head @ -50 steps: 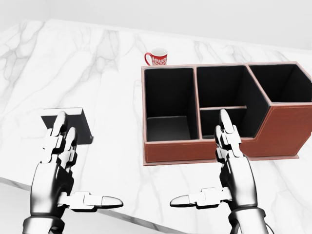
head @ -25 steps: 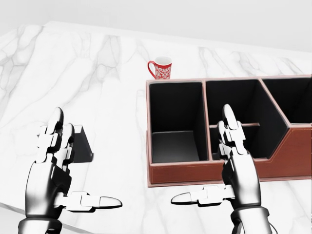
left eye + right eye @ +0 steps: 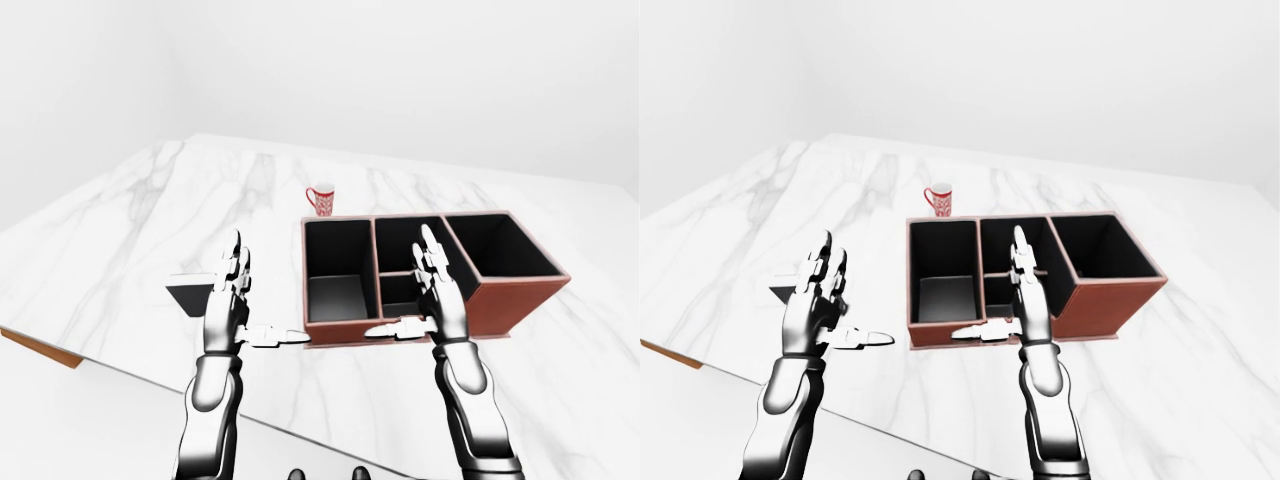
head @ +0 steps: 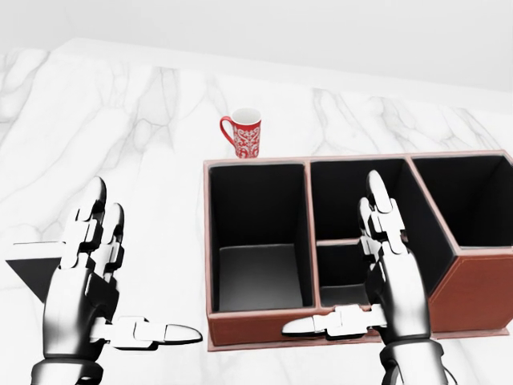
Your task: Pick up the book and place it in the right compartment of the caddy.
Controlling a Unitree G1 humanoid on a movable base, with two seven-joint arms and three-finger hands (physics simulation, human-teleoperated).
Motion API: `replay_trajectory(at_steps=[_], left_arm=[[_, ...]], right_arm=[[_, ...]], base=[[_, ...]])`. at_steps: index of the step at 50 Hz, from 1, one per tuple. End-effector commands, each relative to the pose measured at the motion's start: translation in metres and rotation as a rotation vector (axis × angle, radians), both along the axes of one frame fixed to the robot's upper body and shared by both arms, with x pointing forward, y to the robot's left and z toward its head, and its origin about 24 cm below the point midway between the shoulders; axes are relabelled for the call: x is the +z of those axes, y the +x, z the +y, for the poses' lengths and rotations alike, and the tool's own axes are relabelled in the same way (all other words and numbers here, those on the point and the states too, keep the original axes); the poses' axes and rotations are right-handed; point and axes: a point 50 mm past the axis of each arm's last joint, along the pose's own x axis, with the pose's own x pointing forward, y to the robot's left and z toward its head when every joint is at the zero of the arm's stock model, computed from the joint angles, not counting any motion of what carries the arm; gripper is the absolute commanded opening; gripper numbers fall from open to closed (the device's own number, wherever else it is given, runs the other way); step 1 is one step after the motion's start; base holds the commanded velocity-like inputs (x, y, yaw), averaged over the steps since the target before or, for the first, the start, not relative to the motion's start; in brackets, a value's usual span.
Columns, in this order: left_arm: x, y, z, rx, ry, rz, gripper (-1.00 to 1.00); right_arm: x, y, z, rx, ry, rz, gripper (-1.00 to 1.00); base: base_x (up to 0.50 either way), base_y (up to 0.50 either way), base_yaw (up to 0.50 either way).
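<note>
Lying flat on the white marble table [image 3: 120, 240], the dark flat book [image 3: 190, 292] was just beside the left hand [image 4: 84, 277], at the left of the head view. Both this hand and the right hand [image 4: 385, 273] were spread wide and grasped nothing. The brown leather caddy [image 4: 481, 293] with black compartments stood below the red patterned mug [image 4: 244, 132].

A brown caddy [image 3: 500, 300] is sitting at center right on the marble desk [image 3: 130, 240], a red mug [image 3: 321, 199] standing just above it. The left robot hand [image 3: 228, 300] is hovering with fingers spread beside a dark book [image 3: 190, 292] at center left, while the right robot hand [image 3: 435, 290] is hanging, fingers likewise spread, over the caddy's lower edge.
</note>
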Motion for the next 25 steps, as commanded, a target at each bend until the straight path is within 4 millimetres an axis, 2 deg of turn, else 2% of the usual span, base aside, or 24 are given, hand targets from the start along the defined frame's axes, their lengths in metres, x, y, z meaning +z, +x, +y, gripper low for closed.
replay_trajectory(at_steps=[1, 3, 4, 5, 7, 10, 13, 14, 15, 16, 17, 19, 20, 23, 25], left_arm=[[0.001, -0.001, 0.0, -0.001, 0.0, -0.003, 1.0], [0.0, -0.001, 0.0, -0.002, 0.001, -0.001, 1.0], [0.001, -0.001, 0.0, -0.003, 0.001, -0.003, 1.0], [-0.003, -0.001, 0.0, -0.003, 0.001, 0.012, 1.0], [-0.001, 0.0, 0.0, -0.004, 0.001, 0.005, 1.0], [0.0, -0.001, 0.0, -0.005, 0.0, 0.002, 1.0], [-0.005, -0.001, -0.001, -0.01, 0.005, 0.021, 1.0], [0.0, -0.002, -0.002, -0.012, 0.004, 0.001, 1.0], [0.0, -0.002, -0.002, -0.012, 0.004, -0.001, 1.0], [0.003, -0.003, -0.002, -0.018, 0.0, -0.011, 1.0], [0.0, -0.003, -0.003, -0.03, 0.008, -0.002, 1.0], [-0.004, -0.003, -0.003, -0.023, 0.011, 0.016, 1.0], [-0.001, -0.003, -0.003, -0.018, 0.017, 0.004, 1.0], [0.001, -0.005, -0.004, -0.031, 0.017, -0.003, 1.0], [-0.001, -0.005, -0.005, -0.031, 0.025, 0.003, 1.0]], right_arm=[[0.004, -0.001, 0.001, 0.003, -0.004, -0.004, 1.0], [0.004, -0.001, 0.001, 0.003, -0.004, -0.004, 1.0], [-0.006, -0.001, 0.001, 0.004, -0.004, 0.016, 1.0], [-0.001, -0.001, 0.001, 0.004, -0.005, -0.003, 1.0], [-0.012, 0.0, 0.001, 0.002, -0.005, 0.04, 1.0], [0.005, -0.003, 0.002, 0.006, -0.013, -0.026, 1.0], [-0.012, -0.003, 0.003, 0.009, -0.011, 0.041, 1.0], [-0.015, -0.002, 0.003, 0.008, -0.018, 0.053, 1.0], [0.0, -0.003, 0.003, 0.014, -0.016, -0.009, 1.0], [0.003, -0.003, 0.003, 0.014, -0.016, -0.013, 1.0], [0.004, -0.003, 0.003, 0.014, -0.015, -0.014, 1.0], [-0.012, -0.002, 0.003, 0.012, -0.009, 0.04, 1.0], [0.0, -0.003, 0.004, 0.018, -0.012, -0.011, 1.0], [0.004, -0.003, 0.004, 0.02, -0.012, -0.013, 1.0], [-0.011, -0.002, 0.003, 0.016, -0.01, 0.037, 1.0]], base=[[0.2, 0.07, 0.0], [0.21, 0.07, 0.0], [0.21, 0.07, 0.0], [0.21, 0.07, 0.0], [0.21, 0.07, 0.0], [0.17, 0.05, 0.0], [0.02, 0.01, 0.0], [0.0, 0.0, 0.0], [0.0, 0.0, 0.0], [0.0, 0.0, 0.0], [0.0, 0.0, 0.0], [0.0, 0.0, 0.0], [0.0, 0.0, 0.0], [0.0, 0.0, 0.0], [0.0, 0.0, 0.0]])
